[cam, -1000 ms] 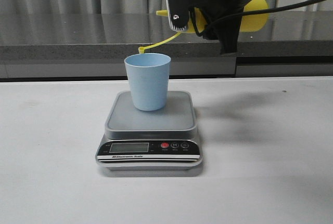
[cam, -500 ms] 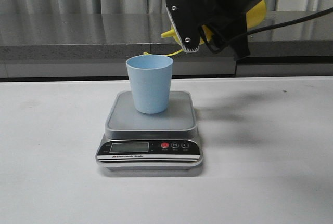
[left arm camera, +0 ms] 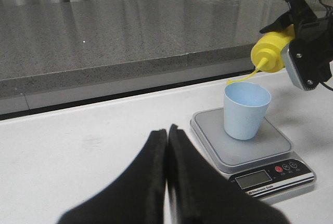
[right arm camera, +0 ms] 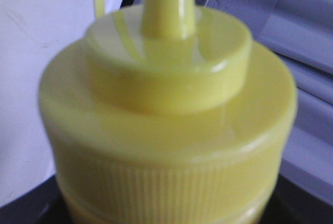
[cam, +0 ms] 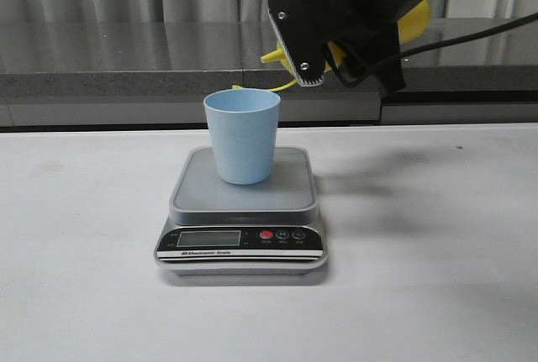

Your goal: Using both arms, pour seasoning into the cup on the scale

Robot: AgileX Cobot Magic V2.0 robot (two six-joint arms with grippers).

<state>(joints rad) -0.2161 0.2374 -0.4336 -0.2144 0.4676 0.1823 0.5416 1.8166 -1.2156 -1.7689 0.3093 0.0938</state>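
Note:
The pale blue cup (cam: 242,135) stands upright on the grey platform of the scale (cam: 244,198). My right gripper (cam: 329,43) is shut on the yellow seasoning bottle (cam: 416,19) and holds it tilted on its side, nozzle (cam: 269,56) pointing left above the cup's right rim. Its tethered cap hangs just behind the rim. The right wrist view is filled by the bottle's ribbed collar (right arm camera: 166,130). My left gripper (left arm camera: 166,133) is shut and empty, over the white table left of the scale (left arm camera: 250,148), with the cup (left arm camera: 246,110) and bottle (left arm camera: 268,52) beyond it.
A grey stone ledge (cam: 109,60) runs along the back of the white table (cam: 84,253), with curtains behind it. The scale's black front panel (cam: 240,240) with display and red button faces the front edge.
Over the last second my right gripper and the bottle dropped a little, and the hanging cap sank behind the cup's rim. In the last half second almost nothing moved.

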